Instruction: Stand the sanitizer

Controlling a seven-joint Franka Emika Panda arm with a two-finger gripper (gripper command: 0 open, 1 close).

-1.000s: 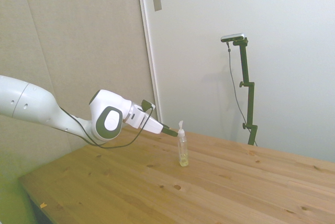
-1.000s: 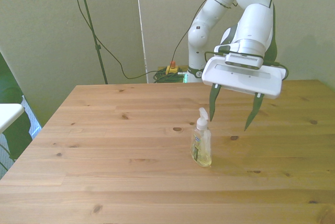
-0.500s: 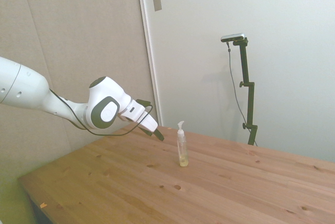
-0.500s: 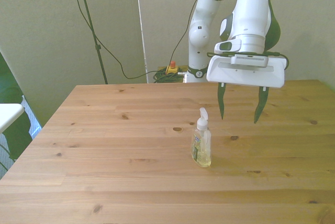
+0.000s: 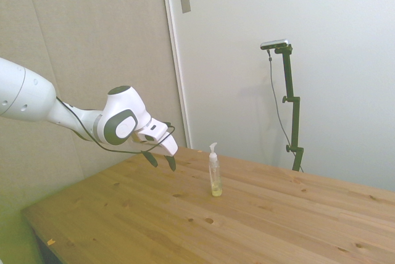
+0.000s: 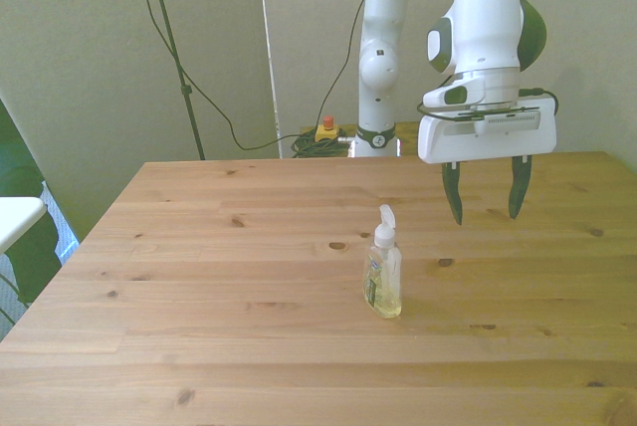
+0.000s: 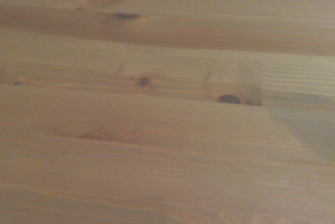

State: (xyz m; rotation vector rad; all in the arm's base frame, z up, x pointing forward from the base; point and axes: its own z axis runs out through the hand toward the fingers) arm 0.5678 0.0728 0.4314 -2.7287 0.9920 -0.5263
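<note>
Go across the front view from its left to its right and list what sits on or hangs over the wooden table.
Bare table → sanitizer, standing upright on the wood → gripper, open, hanging over the table apart from the bottle.
</note>
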